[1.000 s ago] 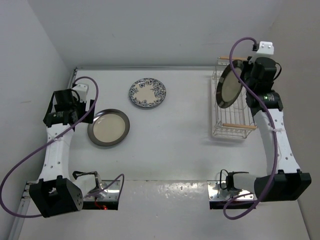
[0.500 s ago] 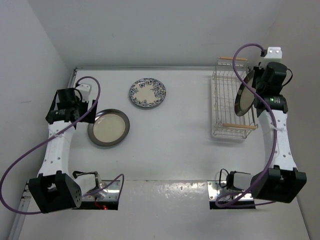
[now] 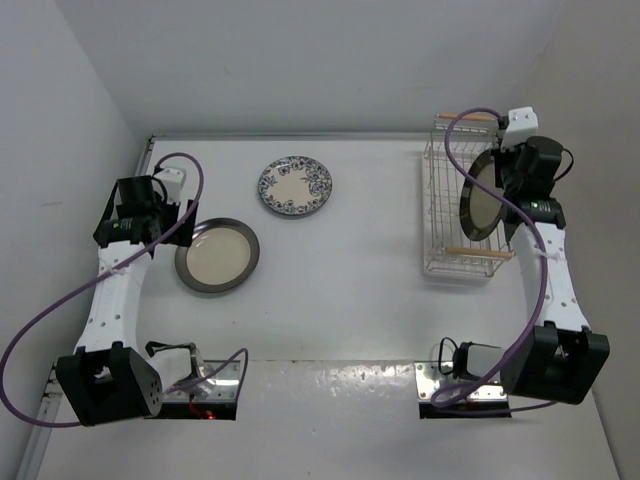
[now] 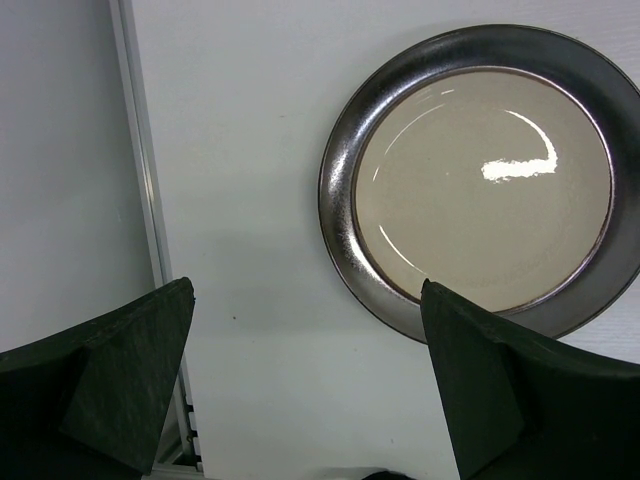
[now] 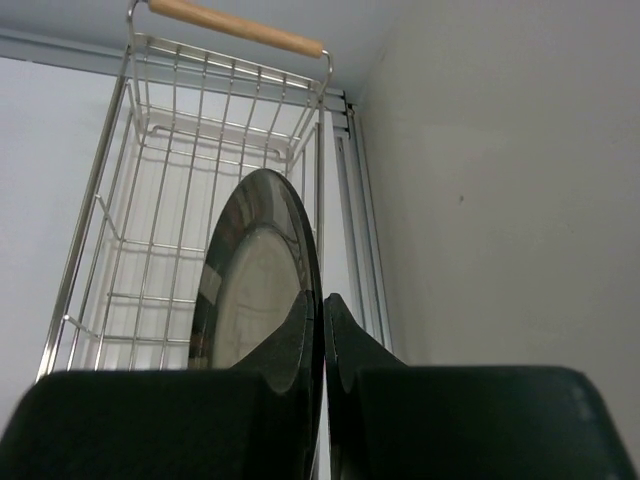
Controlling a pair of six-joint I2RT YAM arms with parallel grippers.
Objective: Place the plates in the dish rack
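Right tool is clamped on the upright plate and has slid it from the dish rack's 3 o'clock edge back toward the middle, so slotting looks close. Left tool hangs wide open over the surface, with the grey-rimmed plate at its 4 o'clock, untouched.

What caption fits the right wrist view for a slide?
Right claw grips a plate on edge at the wire dish rack.
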